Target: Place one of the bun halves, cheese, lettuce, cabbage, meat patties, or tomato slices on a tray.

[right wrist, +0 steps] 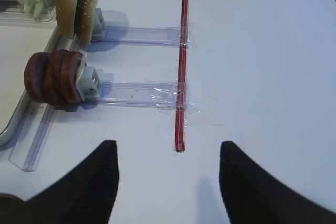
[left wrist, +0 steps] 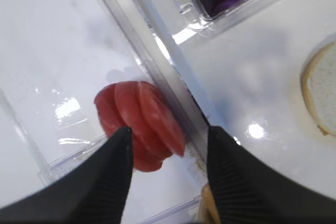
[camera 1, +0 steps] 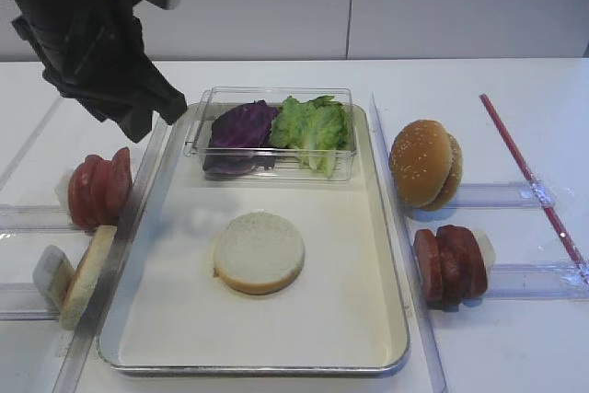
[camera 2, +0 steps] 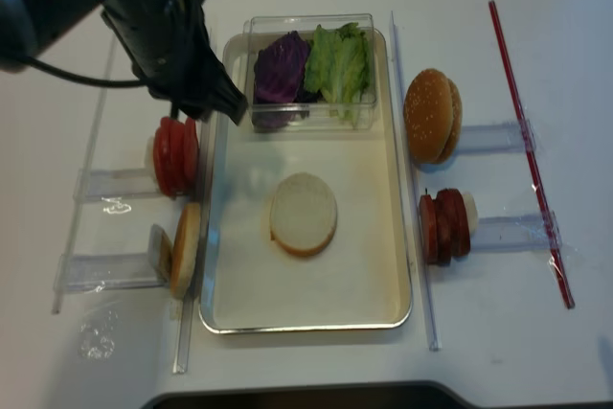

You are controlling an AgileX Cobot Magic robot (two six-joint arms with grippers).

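Observation:
One pale bun half [camera 1: 259, 251] lies flat on the silver tray [camera 1: 253, 368]; another [camera 1: 87, 275] stands on edge in a holder to the tray's left. My left gripper [left wrist: 168, 135] hangs open above the red tomato slices [left wrist: 139, 121], which also stand left of the tray, and holds nothing. Purple cabbage [camera 1: 242, 126] and green lettuce [camera 1: 313, 128] sit in a clear box at the tray's far end. The meat patties [right wrist: 55, 76] stand to the right of the tray. My right gripper [right wrist: 167, 148] is open over bare table. No cheese is in view.
A sesame-seeded bun [camera 1: 423, 163] stands in a clear holder right of the tray. A red strip [camera 1: 529, 177] is taped across the right-hand holders. Clear plastic rails [camera 1: 400, 227] run along both long sides of the tray.

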